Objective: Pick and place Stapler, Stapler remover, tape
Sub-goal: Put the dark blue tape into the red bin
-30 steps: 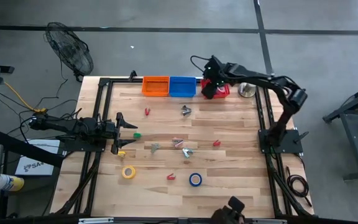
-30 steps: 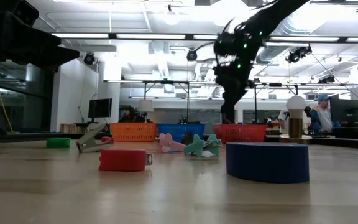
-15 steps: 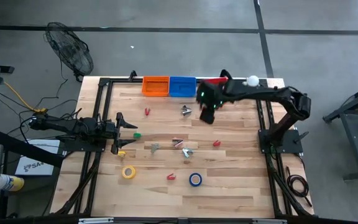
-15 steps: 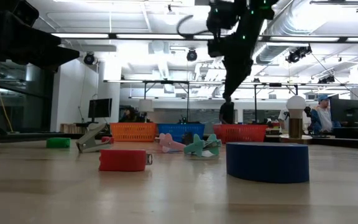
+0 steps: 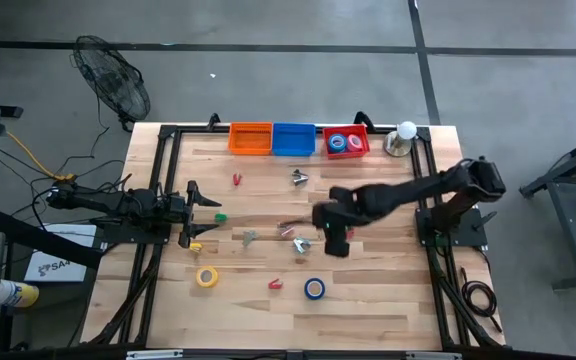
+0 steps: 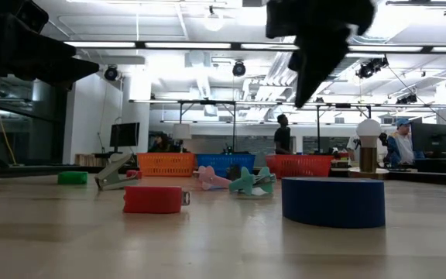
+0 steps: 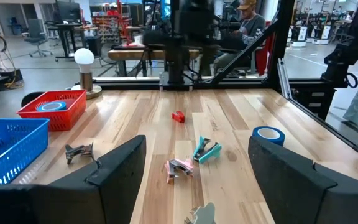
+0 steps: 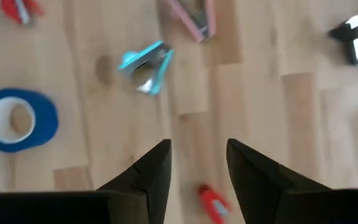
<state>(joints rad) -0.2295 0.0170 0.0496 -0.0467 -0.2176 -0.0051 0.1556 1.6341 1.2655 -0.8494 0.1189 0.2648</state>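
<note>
Right end effector (image 5: 336,240) hovered empty, fingers partly apart, mid-tabletop above small red stapler (image 8: 212,203), likely lining up; left end effector (image 5: 211,203) waited wide at left edge.

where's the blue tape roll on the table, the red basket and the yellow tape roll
blue tape roll (image 5: 314,289), high view, on its ring
red basket (image 5: 365,149), high view, on its right rim
yellow tape roll (image 5: 206,277), high view, on its ring

Bare wood (image 5: 388,290) right of the blue tape roll (image 5: 314,289); clutter of staple removers (image 5: 293,236) mid-table.
</note>
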